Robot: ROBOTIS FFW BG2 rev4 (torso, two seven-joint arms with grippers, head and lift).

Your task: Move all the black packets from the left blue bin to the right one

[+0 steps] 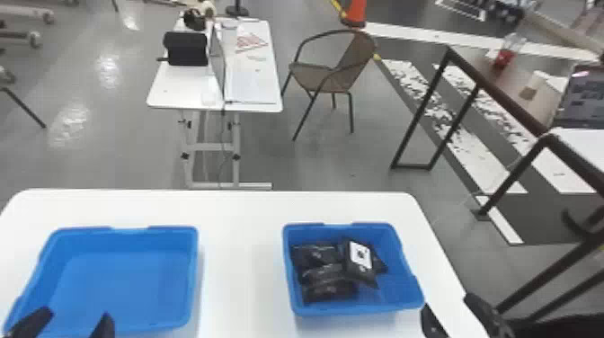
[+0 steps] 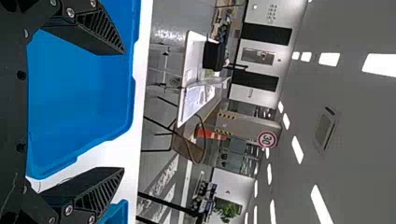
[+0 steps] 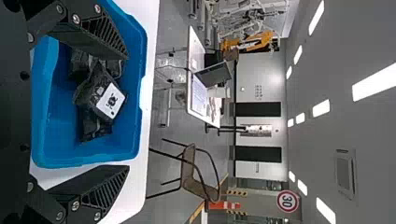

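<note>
Left gripper (image 2: 123, 111) and right gripper (image 3: 127, 112) hang wide, holding nothing, as the job looks done; the black packets (image 1: 326, 273) lie heaped in the right bin (image 1: 395, 287), its walls penning them; I see none in the left bin (image 1: 121, 278); above the white table (image 1: 242, 269), only bin rims might catch me

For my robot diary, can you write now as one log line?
left blue bin: no packets seen; right blue bin: black packets; left tool: open, near left bin; right tool: open, near right bin
</note>
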